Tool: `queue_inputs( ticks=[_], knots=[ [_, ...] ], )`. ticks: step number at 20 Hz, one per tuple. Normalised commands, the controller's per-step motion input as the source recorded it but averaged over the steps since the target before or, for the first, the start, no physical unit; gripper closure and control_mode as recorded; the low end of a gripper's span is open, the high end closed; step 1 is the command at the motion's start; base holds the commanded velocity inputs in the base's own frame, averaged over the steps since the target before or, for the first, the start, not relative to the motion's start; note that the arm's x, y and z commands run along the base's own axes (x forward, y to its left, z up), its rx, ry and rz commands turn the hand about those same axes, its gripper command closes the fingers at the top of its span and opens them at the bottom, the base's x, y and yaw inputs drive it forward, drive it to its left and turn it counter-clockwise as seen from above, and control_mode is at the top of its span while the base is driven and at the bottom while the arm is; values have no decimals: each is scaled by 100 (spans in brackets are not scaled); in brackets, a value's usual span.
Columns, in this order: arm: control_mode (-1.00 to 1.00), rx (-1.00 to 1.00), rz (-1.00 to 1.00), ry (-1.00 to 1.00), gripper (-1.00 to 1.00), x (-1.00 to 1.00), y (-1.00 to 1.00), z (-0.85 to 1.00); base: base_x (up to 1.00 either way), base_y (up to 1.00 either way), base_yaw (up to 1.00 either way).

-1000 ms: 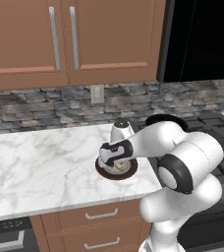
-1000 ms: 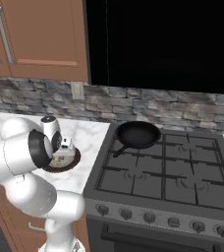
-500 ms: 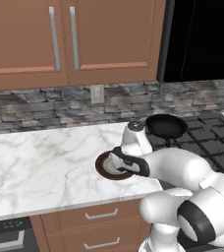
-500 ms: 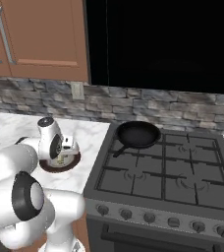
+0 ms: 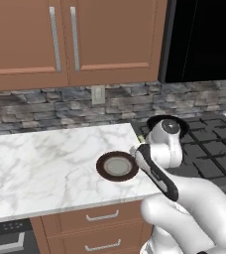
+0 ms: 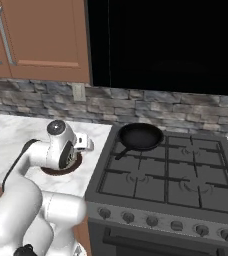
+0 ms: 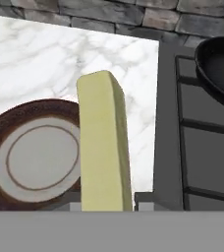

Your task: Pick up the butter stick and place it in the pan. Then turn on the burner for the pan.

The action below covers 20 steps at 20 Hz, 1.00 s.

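The brown-rimmed plate [image 5: 117,166] on the marble counter [image 5: 40,168] is now uncovered; a second ago the arm hung over it. In the hand view the hand [image 7: 106,206] is clamped on the butter stick [image 7: 103,147], which stands upright between its tips, with the plate at 9 o'clock. The pan [image 6: 140,136] sits at about 2 o'clock on the stovetop [image 6: 166,175], probably over its back-left burner.
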Motion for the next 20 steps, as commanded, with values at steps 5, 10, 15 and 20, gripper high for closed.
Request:
queue_inputs(
  ticks=[5,10,15,20],
  knots=[
    [-100,15,0,-7,100,0,-88,45,0,0,0],
    [-100,17,0,-9,100,0,-94,27,0,0,0],
    [-100,22,0,-2,100,6,-90,21,0,0,0],
    [-100,27,0,0,100,19,-78,2,0,0,0]
  ],
)
